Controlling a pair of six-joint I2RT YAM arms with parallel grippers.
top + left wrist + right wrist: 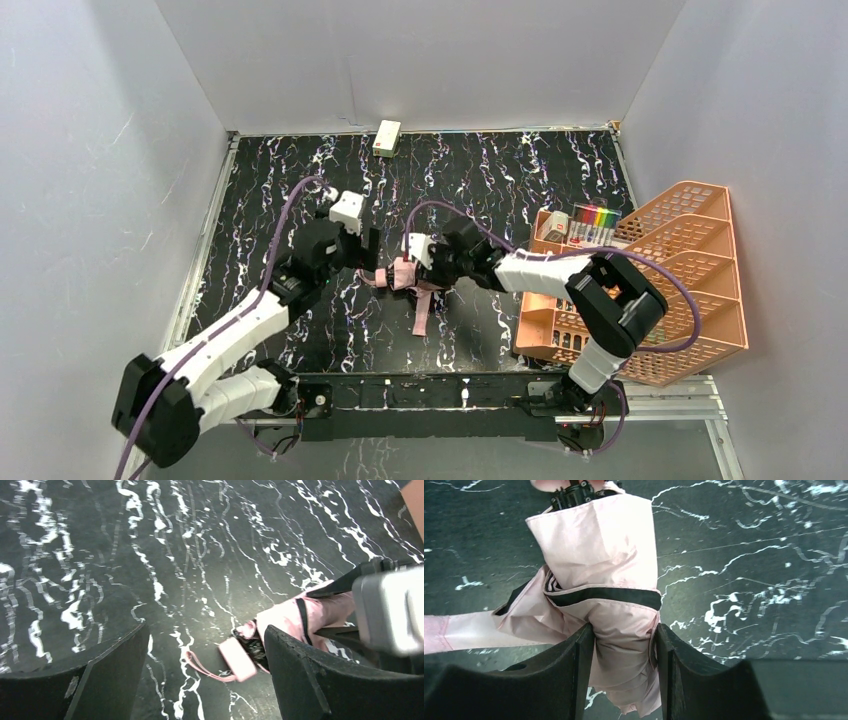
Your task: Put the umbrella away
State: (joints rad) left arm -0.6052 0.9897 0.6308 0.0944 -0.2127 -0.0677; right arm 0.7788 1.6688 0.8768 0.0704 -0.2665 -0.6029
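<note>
Marbled table point(500, 170), cream box point(387, 137), orange rack point(700, 262)

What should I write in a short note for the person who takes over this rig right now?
Left end effector: open and holding nothing, with the pink handle lying near its right finger.
Right end effector: shut on the umbrella, gripping the bunched pink fabric.
Position: the umbrella is at the middle of the table, between the arms. Its strap trails loose towards the near edge.
Done: the umbrella is folded.
Left: probably fasten the strap, then put the umbrella away, perhaps in the orange rack on the right.
</note>
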